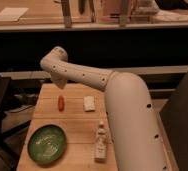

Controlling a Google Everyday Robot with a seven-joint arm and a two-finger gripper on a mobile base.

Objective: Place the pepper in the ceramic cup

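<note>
We are noting the pepper (pixel 61 103) lying flat on the wooden table (pixel 77 126). It is red-orange and is pointing lengthwise away from the near edge, in the far left part of the tabletop. Nothing is touching it.

The gripper (pixel 61 86) is hanging directly over the pepper's far end, apart from it. It is showing as a pale tip under the white wrist, its fingers pressed together with nothing between them.

We are seeing a white rectangular block (pixel 89 103) lying level with the pepper on its right, near but not touching.

A round green plate (pixel 47 144) is sitting at the near left corner of the table, well apart from the pepper.

A small clear bottle with a white cap (pixel 101 142) is standing upright just right of the plate.

The white arm (pixel 107 82) is reaching from the bulky lower right across the table's right side, bending down at the wrist.

Behind the table we are making out a dark band and, beyond it, a wooden counter with papers on it.
</note>
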